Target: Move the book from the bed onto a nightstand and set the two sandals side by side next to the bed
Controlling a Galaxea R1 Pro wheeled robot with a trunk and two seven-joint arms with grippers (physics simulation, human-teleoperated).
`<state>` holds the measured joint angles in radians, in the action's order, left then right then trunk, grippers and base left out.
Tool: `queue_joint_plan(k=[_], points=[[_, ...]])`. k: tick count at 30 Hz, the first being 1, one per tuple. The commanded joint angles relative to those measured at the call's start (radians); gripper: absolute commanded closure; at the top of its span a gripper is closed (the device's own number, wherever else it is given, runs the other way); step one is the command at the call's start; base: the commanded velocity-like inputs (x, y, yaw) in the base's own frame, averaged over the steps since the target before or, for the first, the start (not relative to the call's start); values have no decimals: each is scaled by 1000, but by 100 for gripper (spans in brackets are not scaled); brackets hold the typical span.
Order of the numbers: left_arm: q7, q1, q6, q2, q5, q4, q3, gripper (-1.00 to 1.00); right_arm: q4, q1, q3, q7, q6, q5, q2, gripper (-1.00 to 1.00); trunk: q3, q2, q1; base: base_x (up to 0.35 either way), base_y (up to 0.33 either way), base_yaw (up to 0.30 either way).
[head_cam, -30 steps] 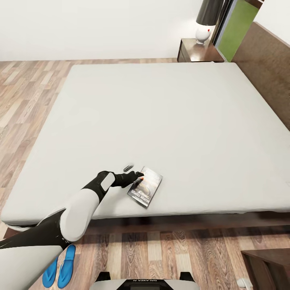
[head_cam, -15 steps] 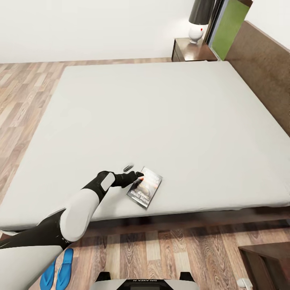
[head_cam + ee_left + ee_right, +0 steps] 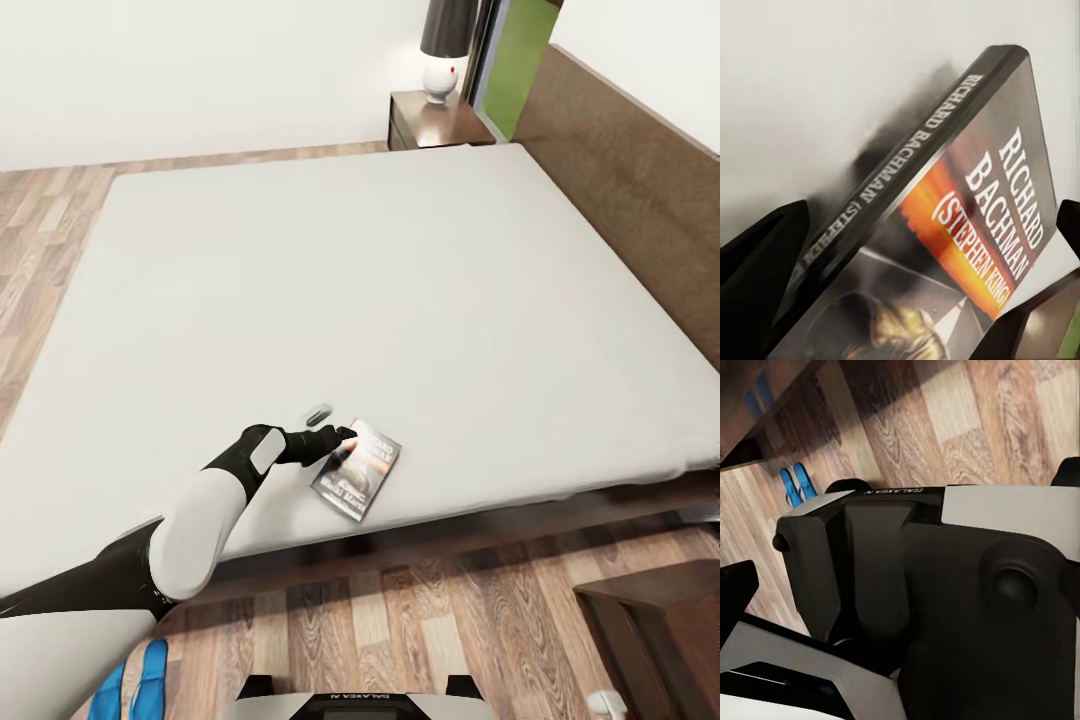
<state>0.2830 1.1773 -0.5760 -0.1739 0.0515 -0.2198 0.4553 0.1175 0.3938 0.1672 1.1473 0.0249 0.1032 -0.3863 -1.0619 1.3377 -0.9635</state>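
Bedroom, grey bed (image 3: 400, 260): left end effector (image 3: 335, 425) gripping book (image 3: 358, 468) near mattress edge. Advise: keep hold and carry it to a nightstand. Right end effector state: cannot tell.

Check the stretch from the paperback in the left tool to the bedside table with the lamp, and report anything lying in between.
Nothing visible lies between them. The dark paperback with the orange band is held near the bed's front edge in the left tool; bare light-grey mattress stretches to the glossy dark-brown nightstand at the far corner.
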Motion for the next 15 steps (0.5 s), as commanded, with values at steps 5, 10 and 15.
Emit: queue_joint_plan(k=[5,10,15], points=[[-2,-1,-8,-1,2,-1,0,-100,-1,0,-2,3,3,6,0,-100,-1,0,0,0,0,-36],[-2,-1,-8,-1,2,-1,0,-100,-1,0,-2,3,3,6,0,-100,-1,0,0,0,0,-131],[-2,-1,-8,-1,2,-1,0,-100,-1,0,-2,3,3,5,0,-100,-1,0,0,0,0,-258]])
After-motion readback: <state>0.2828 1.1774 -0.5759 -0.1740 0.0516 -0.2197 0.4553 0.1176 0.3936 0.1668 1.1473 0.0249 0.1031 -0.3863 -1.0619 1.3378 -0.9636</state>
